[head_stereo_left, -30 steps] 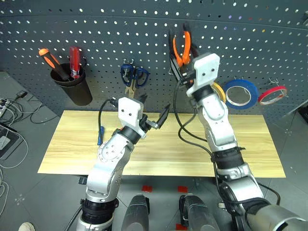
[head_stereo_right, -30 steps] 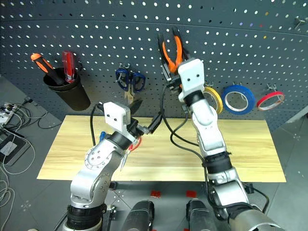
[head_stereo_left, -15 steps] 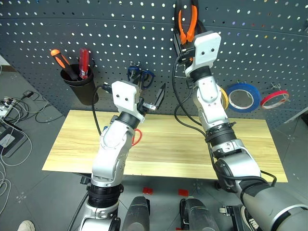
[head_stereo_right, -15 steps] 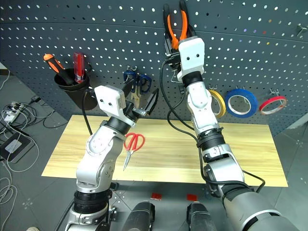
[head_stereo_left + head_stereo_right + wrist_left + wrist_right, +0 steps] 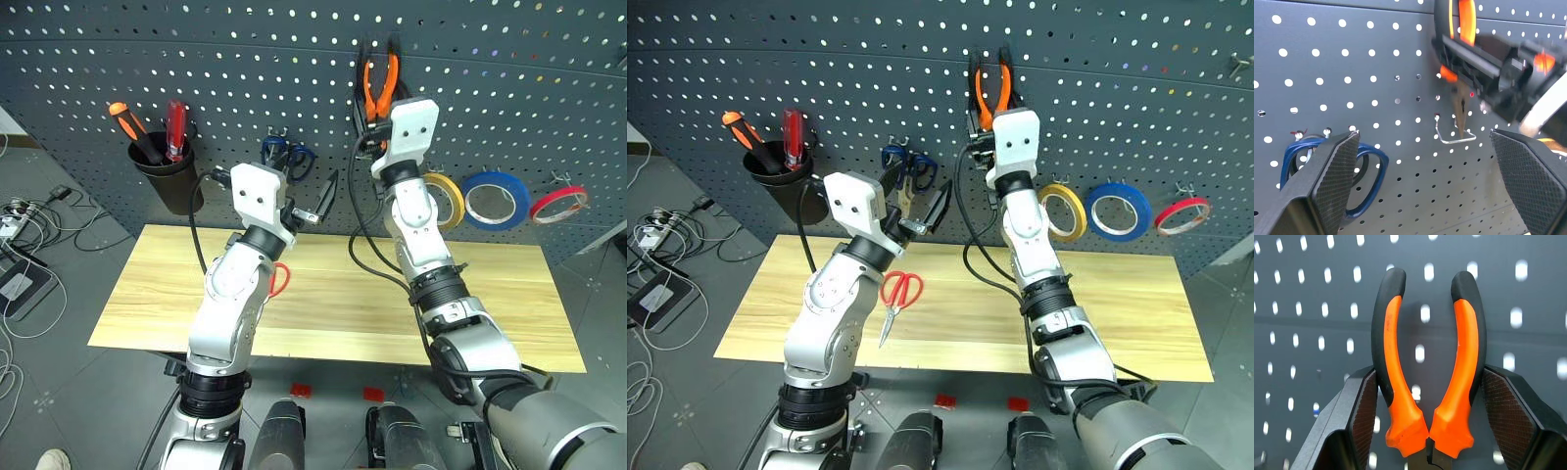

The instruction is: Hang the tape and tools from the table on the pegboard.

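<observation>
Right gripper (image 5: 1426, 396): your jaws gripped the pliers (image 5: 1426, 367), handles up, against the pegboard (image 5: 225, 88).
Left gripper (image 5: 1425, 181): your jaws stood wide, empty.

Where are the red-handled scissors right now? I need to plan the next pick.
In the right eye view, the red-handled scissors lie flat on the table, left of centre, just beside the left arm, blades pointing toward the near edge.
</observation>
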Tool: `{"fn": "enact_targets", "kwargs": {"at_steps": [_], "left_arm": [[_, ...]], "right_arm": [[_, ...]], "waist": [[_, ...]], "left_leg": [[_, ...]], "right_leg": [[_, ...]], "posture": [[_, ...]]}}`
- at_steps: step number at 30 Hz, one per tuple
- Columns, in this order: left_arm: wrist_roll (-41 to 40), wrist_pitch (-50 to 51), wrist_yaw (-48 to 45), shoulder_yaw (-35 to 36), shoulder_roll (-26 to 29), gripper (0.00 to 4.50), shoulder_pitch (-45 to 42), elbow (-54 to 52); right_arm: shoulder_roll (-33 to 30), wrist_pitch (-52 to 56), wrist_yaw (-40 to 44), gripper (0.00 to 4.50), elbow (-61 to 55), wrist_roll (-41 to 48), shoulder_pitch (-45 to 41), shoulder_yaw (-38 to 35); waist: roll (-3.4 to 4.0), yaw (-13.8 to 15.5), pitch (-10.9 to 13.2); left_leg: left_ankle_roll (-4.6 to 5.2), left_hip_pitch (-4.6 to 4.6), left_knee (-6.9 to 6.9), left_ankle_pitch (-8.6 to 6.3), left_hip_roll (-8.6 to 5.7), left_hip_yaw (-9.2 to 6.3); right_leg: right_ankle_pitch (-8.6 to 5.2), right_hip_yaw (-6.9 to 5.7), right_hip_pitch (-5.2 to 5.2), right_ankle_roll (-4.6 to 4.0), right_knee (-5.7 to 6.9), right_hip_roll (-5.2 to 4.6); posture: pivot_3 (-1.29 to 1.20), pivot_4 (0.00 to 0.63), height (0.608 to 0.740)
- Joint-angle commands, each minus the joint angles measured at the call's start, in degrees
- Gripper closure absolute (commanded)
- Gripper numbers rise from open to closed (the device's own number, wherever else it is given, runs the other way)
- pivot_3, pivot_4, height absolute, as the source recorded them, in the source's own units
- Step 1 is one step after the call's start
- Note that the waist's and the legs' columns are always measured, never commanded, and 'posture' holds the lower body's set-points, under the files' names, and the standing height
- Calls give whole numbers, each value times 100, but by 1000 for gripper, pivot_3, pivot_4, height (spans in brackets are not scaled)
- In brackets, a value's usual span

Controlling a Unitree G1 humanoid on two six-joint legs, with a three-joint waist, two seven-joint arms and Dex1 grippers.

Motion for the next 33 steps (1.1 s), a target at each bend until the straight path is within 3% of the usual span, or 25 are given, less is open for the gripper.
{"fn": "enact_targets", "kwargs": {"at_steps": [1, 6, 11, 17, 25, 33], "left_arm": [[-23, -23, -35, -35, 12, 0, -78, -145], [-37, 35, -75, -40, 26, 0, -53, -173], [-42, 58, -96, -37, 42, 0, -78, -140], [-43, 94, -94, -73, 10, 0, -68, -124], [-141, 254, -67, -71, -36, 0, 95, -309], [-90, 584, 86, -26, 47, 0, 518, -462]], "right_arm": [[32, 144, -112, 1609, -80, 111, -6, -113], [59, 287, -95, 1609, -99, 95, 54, -77], [64, 393, -10, 33, -212, 153, 114, -85], [35, 666, 266, 33, -765, 172, 460, 45], [-161, 1922, 1160, 33, -2786, 509, 1519, 368], [-758, 3342, 1817, 33, -4512, 978, 2295, 374]], "waist": [[0, 0, 0], [0, -1, 0], [0, -1, 0], [0, 2, 0], [1, 2, 0], [1, 2, 0]], "left_leg": [[0, 0, 0, 0, 0, 0], [1, 5, 1, 1, 0, 0], [2, 6, 2, 3, -1, -2], [4, 8, 5, 3, -3, -3], [4, 4, 1, 3, -1, -5], [6, 5, 1, 2, -3, -8]], "right_leg": [[0, 0, 0, 0, 0, 0], [0, 1, 1, 0, 7, 0], [0, 0, 2, 0, 11, 0], [0, 1, 7, 0, 14, -1], [0, -1, 1, -1, 12, 0], [-1, -1, 5, -1, 6, 0]], "posture": [[231, 167, 740], [226, 174, 740], [221, 179, 740], [217, 178, 740], [203, 179, 740], [170, 200, 740]]}}
